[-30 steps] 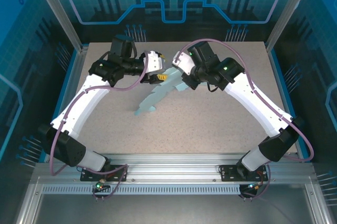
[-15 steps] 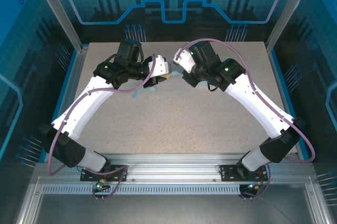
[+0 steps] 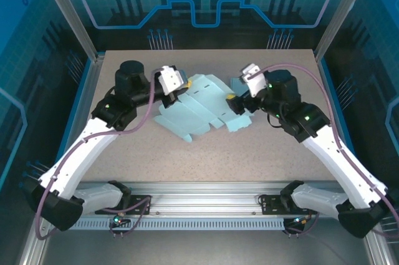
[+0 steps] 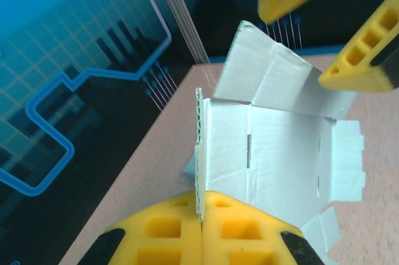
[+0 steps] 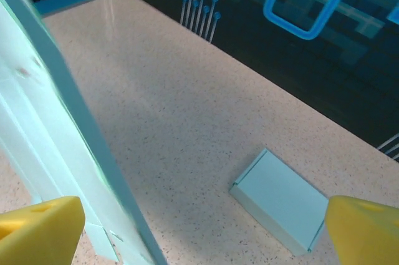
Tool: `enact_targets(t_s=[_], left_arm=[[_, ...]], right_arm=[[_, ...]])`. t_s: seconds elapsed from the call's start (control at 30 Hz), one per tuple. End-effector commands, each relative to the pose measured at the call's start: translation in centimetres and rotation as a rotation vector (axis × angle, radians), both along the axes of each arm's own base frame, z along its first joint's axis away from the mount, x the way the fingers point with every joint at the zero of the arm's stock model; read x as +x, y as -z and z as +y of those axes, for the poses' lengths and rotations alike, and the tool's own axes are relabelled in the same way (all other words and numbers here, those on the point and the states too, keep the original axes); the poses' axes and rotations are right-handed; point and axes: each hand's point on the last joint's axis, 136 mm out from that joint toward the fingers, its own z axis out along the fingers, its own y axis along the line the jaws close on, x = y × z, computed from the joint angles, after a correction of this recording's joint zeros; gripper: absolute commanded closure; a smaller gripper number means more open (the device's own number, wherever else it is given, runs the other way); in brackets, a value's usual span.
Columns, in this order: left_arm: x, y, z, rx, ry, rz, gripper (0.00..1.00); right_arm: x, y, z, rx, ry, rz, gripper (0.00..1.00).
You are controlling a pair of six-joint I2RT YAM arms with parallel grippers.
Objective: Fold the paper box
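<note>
Speckled beige tabletop [image 3: 262, 159] inside a blue-walled cell carries everything; at the left, the left pincer [image 3: 182, 86] is pinched tight on the left edge of the paper box [image 3: 196, 112], the sheet's rim sandwiched between its yellow pads [image 4: 168, 234]; the paper box is an unfolded pale-blue blank, spread across the middle of the tabletop's far half between the two arms, with creased panels and small tabs fanned outward; I judge it very light and thin, floppy along its scored lines yet fairly stiff within each panel, easy to crease wrongly or tear at the tabs, so the sound holds are panel edges close to a fold line; its long axis seems to run left to right, from one pincer toward the other, broad face mostly upward, though how far the held edge is raised I cannot tell; at the right, the right pincer [image 3: 233, 103] stands wide, holding nothing, over the blank's right part; a small closed box [image 5: 280, 209] lies on the tabletop near it.
</note>
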Motion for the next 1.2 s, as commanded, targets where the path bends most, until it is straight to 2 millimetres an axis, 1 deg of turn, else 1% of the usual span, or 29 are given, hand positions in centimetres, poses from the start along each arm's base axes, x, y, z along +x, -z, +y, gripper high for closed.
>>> enact_targets(t_s=[0.0, 0.1, 0.2, 0.27, 0.3, 0.33, 0.37, 0.5, 0.6, 0.67, 0.8, 0.97, 1.03, 1.07, 1.1, 1.17], left_arm=[[-0.5, -3.3, 1.0, -0.208, -0.01, 0.051, 1.0], [-0.5, -3.8, 2.5, -0.319, -0.022, 0.104, 1.0], [-0.8, -3.7, 3.5, -0.375, -0.019, 0.117, 1.0], [-1.3, -3.6, 3.6, -0.391, -0.003, 0.11, 1.0], [-1.6, -3.7, 3.6, -0.39, 0.008, 0.101, 1.0], [-1.9, -3.8, 3.6, -0.389, 0.015, 0.095, 1.0], [-2.0, -3.8, 3.6, -0.389, 0.019, 0.089, 1.0], [-2.4, -4.2, 3.8, -0.393, 0.02, 0.08, 1.0], [-2.9, -4.5, 3.9, -0.401, 0.03, 0.075, 1.0], [-3.3, -4.7, 3.9, -0.41, 0.04, 0.072, 1.0], [-4.0, -5.2, 4.1, -0.427, 0.047, 0.063, 1.0], [-4.7, -5.2, 4.2, -0.443, 0.06, 0.058, 1.0], [-4.6, -5.1, 4.3, -0.447, 0.053, 0.059, 1.0], [-4.4, -5.0, 4.3, -0.449, 0.048, 0.065, 1.0], [-4.4, -4.8, 4.3, -0.454, 0.048, 0.072, 1.0], [-4.2, -4.5, 4.3, -0.464, 0.045, 0.089, 1.0]], right_arm=[[0.6, -0.4, -0.1, 0.181, -0.019, -0.003, 0.0], [0.5, 0.5, -1.1, 0.233, -0.022, -0.006, 0.0], [0.0, 1.1, -1.5, 0.298, -0.063, -0.02, 0.0], [0.0, 1.4, -2.2, 0.332, -0.062, -0.035, 0.0], [0.2, 1.3, -2.6, 0.351, -0.055, -0.046, 0.0], [0.4, 2.3, -2.9, 0.364, -0.047, -0.031, 0.0], [0.6, 2.5, -3.2, 0.384, -0.049, -0.028, 0.0], [1.4, 3.5, -3.5, 0.455, -0.085, -0.006, 0.0], [2.3, 4.3, -3.5, 0.473, -0.088, 0.004, 0.0], [2.7, 4.4, -3.4, 0.487, -0.099, 0.007, 0.0], [2.9, 3.6, -3.0, 0.515, -0.147, -0.005, 0.0], [3.5, 3.7, -3.0, 0.523, -0.145, 0.007, 0.0], [3.4, 3.6, -2.7, 0.535, -0.163, 0.011, 0.04], [3.3, 3.5, -2.5, 0.542, -0.183, 0.01, 0.08], [3.0, 3.2, -2.2, 0.549, -0.206, 0.006, 0.15], [2.6, 3.0, -1.7, 0.556, -0.239, 0.013, 0.36]])
